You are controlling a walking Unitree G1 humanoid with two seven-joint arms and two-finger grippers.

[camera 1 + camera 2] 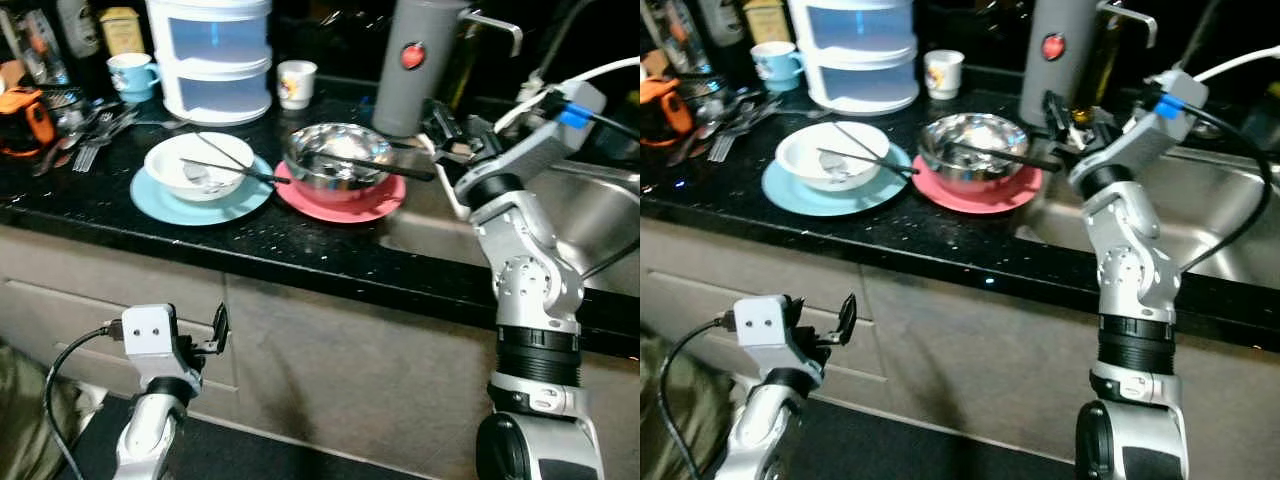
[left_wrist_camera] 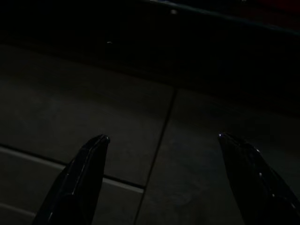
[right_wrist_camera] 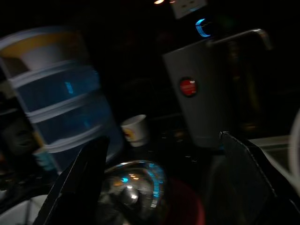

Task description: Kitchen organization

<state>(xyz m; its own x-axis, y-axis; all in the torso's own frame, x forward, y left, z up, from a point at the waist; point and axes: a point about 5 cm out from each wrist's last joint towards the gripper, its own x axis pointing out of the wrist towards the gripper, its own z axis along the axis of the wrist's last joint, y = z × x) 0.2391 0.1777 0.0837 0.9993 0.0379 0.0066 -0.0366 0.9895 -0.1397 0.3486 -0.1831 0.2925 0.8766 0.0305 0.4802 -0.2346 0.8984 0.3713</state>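
Note:
A steel bowl (image 1: 338,155) sits on a red plate (image 1: 380,203) on the black counter, next to the sink. To its left, a white bowl (image 1: 200,165) with black chopsticks (image 1: 225,160) across it rests on a light blue plate (image 1: 160,205). My right gripper (image 1: 385,140) is open at the steel bowl's right side, and a black chopstick lies across the bowl. In the right wrist view the steel bowl (image 3: 133,185) lies low between the spread fingers. My left gripper (image 1: 215,330) hangs open low in front of the cabinet doors.
At the back of the counter stand a stacked white-and-blue container (image 1: 215,60), a grey flask (image 1: 420,65), a small white cup (image 1: 296,83) and a blue mug (image 1: 132,75). Loose cutlery (image 1: 95,135) lies at far left. The steel sink (image 1: 600,215) is to the right.

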